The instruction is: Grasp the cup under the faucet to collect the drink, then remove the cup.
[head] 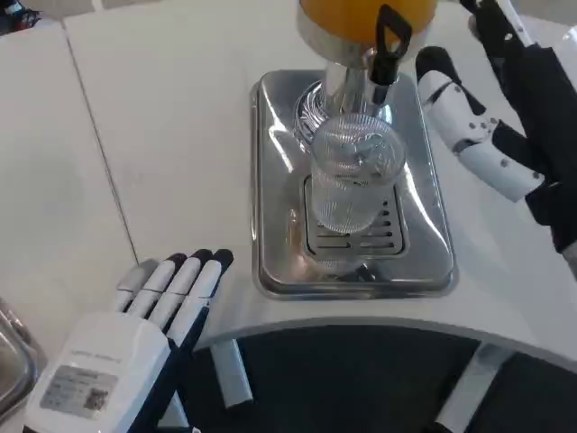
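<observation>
**One clear cup waits under the faucet, both hands off it**

Much of the orange drink dispenser is cut off above. Its steel drip tray holds the ribbed cup on the grate, below the black tap lever. The left hand hovers at the table's edge, fingers straight, holding nothing. The right hand, partly out of frame, hovers beside the dispenser, fingers apart.

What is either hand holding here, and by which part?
Nothing. The cup stands free on the drip tray; the left hand hovers flat, the right hand is beside the dispenser.
</observation>
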